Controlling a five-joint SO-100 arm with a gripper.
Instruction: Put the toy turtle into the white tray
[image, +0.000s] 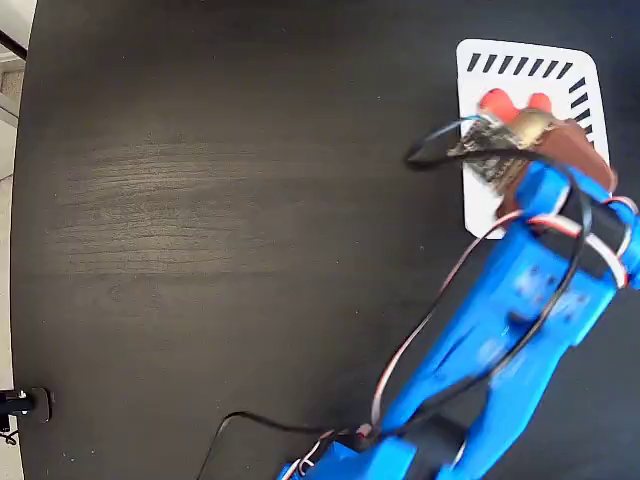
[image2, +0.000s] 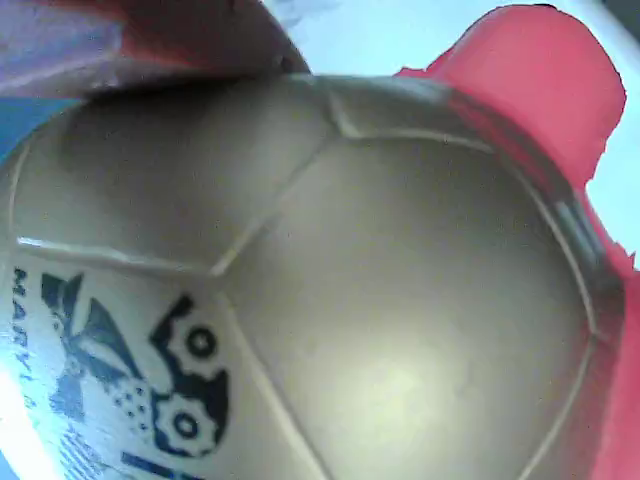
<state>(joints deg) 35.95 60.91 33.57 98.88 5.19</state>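
Observation:
In the fixed view the toy turtle (image: 528, 122) is over the upper part of the white tray (image: 478, 195), two red legs poking out toward the striped top edge. My gripper (image: 548, 135) comes in from the lower right on the blue arm (image: 520, 320) and covers most of the shell. In the wrist view the shiny beige shell (image2: 400, 300) with its dark printed mark fills the frame, a red part shows at the upper right, and one reddish-brown finger (image2: 120, 45) presses on it at the top left. The gripper looks shut on the turtle. Whether the turtle touches the tray is hidden.
The tray lies at the far right of a black wooden table (image: 220, 200). A black cable (image: 425, 155) loops out left of the gripper. A small dark fitting (image: 25, 403) sits at the table's lower left edge.

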